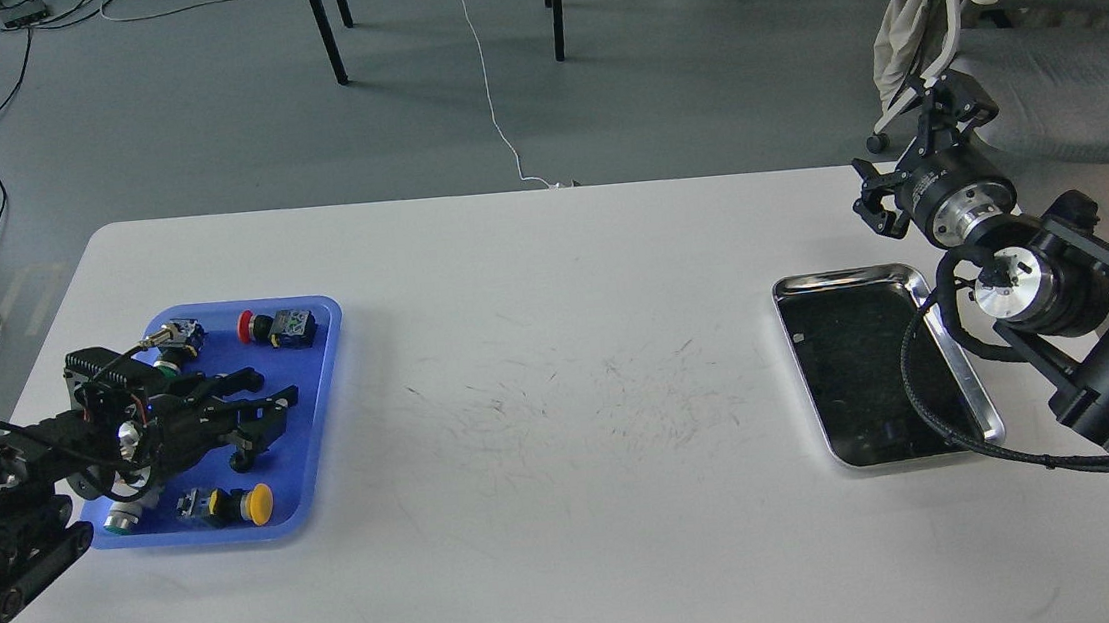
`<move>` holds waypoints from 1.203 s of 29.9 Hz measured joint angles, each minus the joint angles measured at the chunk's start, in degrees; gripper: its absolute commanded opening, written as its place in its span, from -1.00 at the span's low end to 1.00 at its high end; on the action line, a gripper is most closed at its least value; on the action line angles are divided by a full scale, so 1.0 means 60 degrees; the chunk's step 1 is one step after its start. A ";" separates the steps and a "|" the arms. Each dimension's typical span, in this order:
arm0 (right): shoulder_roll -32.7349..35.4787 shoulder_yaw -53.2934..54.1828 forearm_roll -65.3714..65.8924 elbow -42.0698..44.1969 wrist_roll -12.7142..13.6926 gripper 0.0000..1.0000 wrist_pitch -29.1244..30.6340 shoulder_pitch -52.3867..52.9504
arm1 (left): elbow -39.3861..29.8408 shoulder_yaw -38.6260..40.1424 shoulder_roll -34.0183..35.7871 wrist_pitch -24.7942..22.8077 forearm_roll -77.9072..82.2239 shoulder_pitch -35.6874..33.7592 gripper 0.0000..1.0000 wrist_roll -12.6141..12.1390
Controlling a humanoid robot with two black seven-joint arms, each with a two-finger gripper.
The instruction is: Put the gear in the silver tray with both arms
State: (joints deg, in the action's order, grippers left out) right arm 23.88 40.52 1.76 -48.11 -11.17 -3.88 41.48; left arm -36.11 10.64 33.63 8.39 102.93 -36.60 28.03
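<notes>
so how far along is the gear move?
Early. Done: nothing, the silver tray holds no gear. In hand: left tool is low over the blue tray, at the small black gear; grasp unclear. Right tool waits raised beyond the silver tray. Left: grasp, transfer, place.

gear (241,462) mostly visible at left tool (267,415)

On the white table (572,511), the left end effector (268,417) hangs low over a blue tray (324,372) of parts. The right end effector (922,149) hovers beyond the silver tray (962,376), fingers spread.
</notes>
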 measured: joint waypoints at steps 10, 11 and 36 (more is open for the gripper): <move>0.0040 0.0000 0.0000 -0.0012 0.0000 0.98 0.0000 -0.0026 | 0.0158 -0.0046 -0.0010 0.0010 -0.0018 -0.0025 -0.23 0.0003; 0.0038 0.0000 0.0000 -0.0012 0.0000 0.98 0.0000 -0.0026 | 0.0163 -0.0053 -0.0003 0.0009 -0.0017 -0.0026 -0.30 0.0003; 0.0034 0.0000 0.0000 0.0002 0.0000 0.98 0.0001 -0.0028 | 0.0368 -0.0089 0.0090 -0.0073 -0.0041 -0.0018 -0.85 -0.0005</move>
State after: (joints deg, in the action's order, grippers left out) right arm 24.08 40.52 1.76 -48.10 -11.16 -3.87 41.31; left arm -33.90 10.11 34.16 7.95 102.69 -36.70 28.00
